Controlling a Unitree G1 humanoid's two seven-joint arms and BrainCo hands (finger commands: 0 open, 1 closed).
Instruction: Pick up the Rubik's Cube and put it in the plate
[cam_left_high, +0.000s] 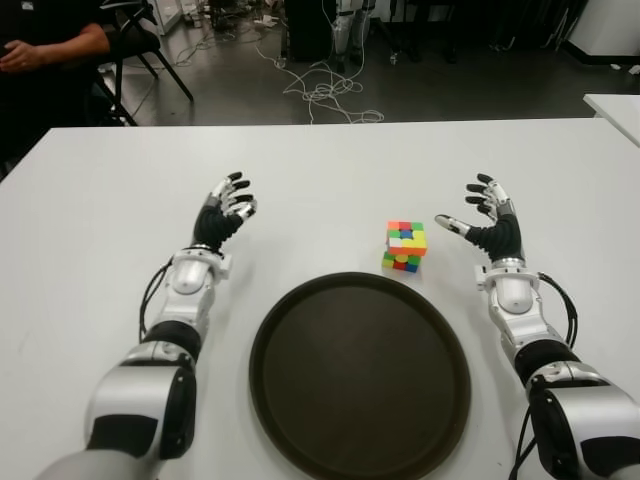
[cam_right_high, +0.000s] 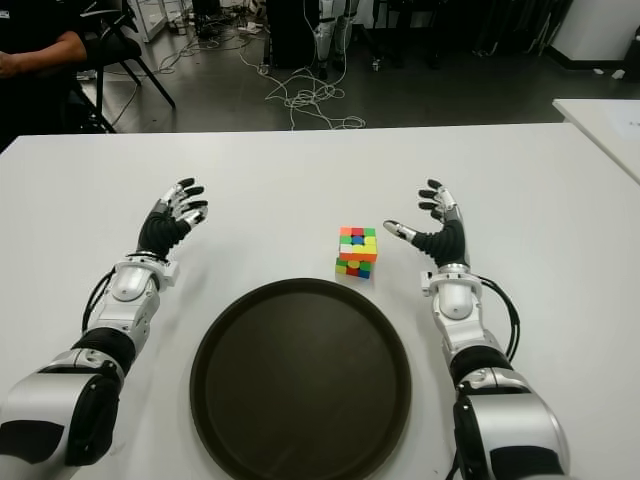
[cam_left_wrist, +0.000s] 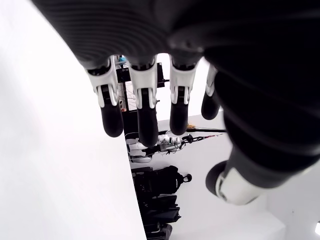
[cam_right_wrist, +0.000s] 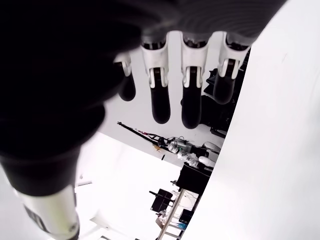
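Observation:
A scrambled Rubik's Cube (cam_left_high: 405, 246) stands on the white table (cam_left_high: 320, 160), just beyond the far right rim of a round dark brown plate (cam_left_high: 360, 373). My right hand (cam_left_high: 484, 214) is a little to the right of the cube, fingers spread and holding nothing, thumb pointing toward the cube without touching it. My left hand (cam_left_high: 228, 206) shows well to the left of the cube, above the table, fingers relaxed and empty. Both wrist views show only spread fingers (cam_left_wrist: 142, 122) (cam_right_wrist: 160, 105) with nothing between them.
Beyond the table's far edge are a dark floor with loose cables (cam_left_high: 325, 90) and chair legs. A person's arm (cam_left_high: 50, 48) shows at the far left. Another white table's corner (cam_left_high: 615, 105) is at the far right.

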